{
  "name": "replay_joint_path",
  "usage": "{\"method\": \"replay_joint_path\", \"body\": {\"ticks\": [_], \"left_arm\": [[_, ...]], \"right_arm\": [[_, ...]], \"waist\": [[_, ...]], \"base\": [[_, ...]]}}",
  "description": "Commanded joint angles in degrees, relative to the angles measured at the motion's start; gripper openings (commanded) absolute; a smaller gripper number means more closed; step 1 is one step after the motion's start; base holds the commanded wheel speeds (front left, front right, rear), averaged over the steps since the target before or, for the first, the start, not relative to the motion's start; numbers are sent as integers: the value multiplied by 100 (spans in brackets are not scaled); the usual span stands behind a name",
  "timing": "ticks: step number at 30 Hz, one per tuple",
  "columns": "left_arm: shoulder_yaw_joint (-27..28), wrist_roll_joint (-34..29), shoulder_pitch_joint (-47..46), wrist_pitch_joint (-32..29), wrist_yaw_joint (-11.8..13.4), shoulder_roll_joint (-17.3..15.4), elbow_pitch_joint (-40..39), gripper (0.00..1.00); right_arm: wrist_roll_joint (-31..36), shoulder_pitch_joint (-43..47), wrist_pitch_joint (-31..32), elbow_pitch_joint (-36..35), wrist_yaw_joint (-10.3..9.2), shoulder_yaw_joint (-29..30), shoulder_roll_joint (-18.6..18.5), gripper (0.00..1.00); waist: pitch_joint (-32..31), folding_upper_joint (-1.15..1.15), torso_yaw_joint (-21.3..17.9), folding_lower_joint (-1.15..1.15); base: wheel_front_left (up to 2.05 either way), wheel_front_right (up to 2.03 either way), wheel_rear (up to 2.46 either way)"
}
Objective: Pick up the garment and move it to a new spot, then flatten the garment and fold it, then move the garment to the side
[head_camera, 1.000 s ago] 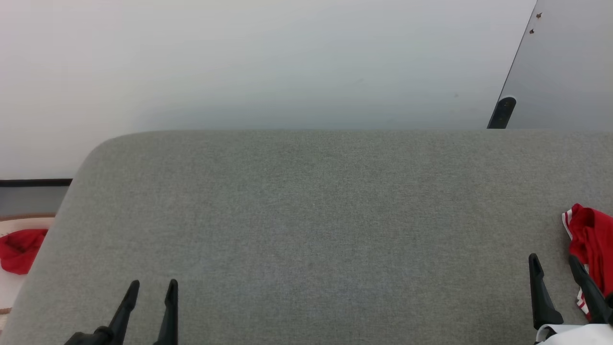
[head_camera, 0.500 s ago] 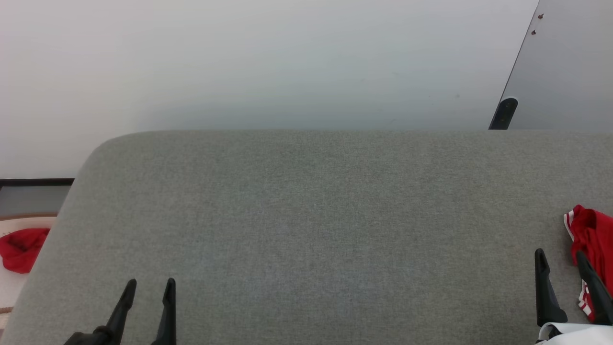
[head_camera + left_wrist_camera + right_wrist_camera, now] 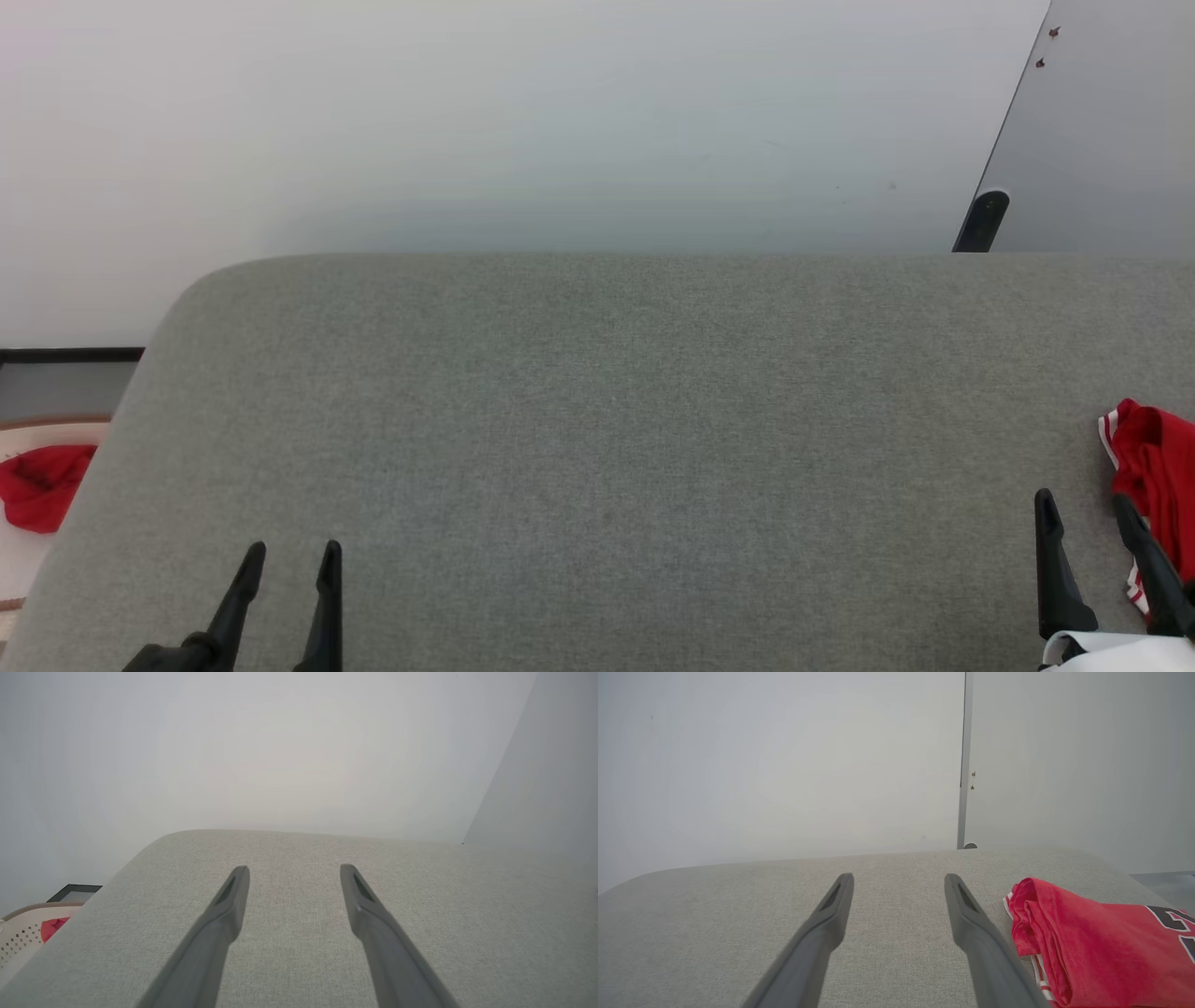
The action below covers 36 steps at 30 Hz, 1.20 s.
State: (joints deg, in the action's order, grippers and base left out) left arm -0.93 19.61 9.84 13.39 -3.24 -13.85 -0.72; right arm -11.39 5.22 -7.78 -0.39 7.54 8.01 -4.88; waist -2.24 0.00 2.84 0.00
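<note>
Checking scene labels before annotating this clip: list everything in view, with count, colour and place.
garment: 1, red with red-and-white stripe trim and dark lettering, bunched at the right end of the grey surface
grey surface: 1, grey fabric, rounded corner, spans the foreground
red cloth: 1, plain red, off the surface's left edge, inside the basket
basket: 1, pale, perforated, low at left beside the surface
wall: 1, white, behind the surface
panel: 1, grey, upper right, with a dark foot at its base
left gripper: 1, dark, lower left, jaws open, empty
right gripper: 1, dark, lower right next to the garment, jaws open, empty
</note>
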Motion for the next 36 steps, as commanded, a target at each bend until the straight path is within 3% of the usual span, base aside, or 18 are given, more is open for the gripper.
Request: {"method": "replay_joint_path", "body": {"ticks": [1,10,11,16,36], "left_arm": [[-3,-9,-32,23,13,-25,19,100],[23,40,-22,76,14,-23,-18,100],[7,26,-11,50,19,-25,-2,0],[-48,126,52,-6,14,122,242,0],[153,1887,-372,-494,-97,357,546,0]], "right_arm": [[29,-65,-28,20,-12,-21,19,100],[-42,-70,-41,69,-12,-63,29,100],[-32,-22,-27,70,0,-65,9,0],[-136,46,18,350,0,-72,58,0],[-2097,-257,365,604,-2,-91,91,0]], "waist": [[-3,0,-7,0],[-9,0,-49,0],[-9,0,-49,0],[-7,0,-52,0],[31,0,-87,0]], "base": [[0,0,0],[0,0,0],[0,0,0],[0,0,0],[0,0,0]]}}
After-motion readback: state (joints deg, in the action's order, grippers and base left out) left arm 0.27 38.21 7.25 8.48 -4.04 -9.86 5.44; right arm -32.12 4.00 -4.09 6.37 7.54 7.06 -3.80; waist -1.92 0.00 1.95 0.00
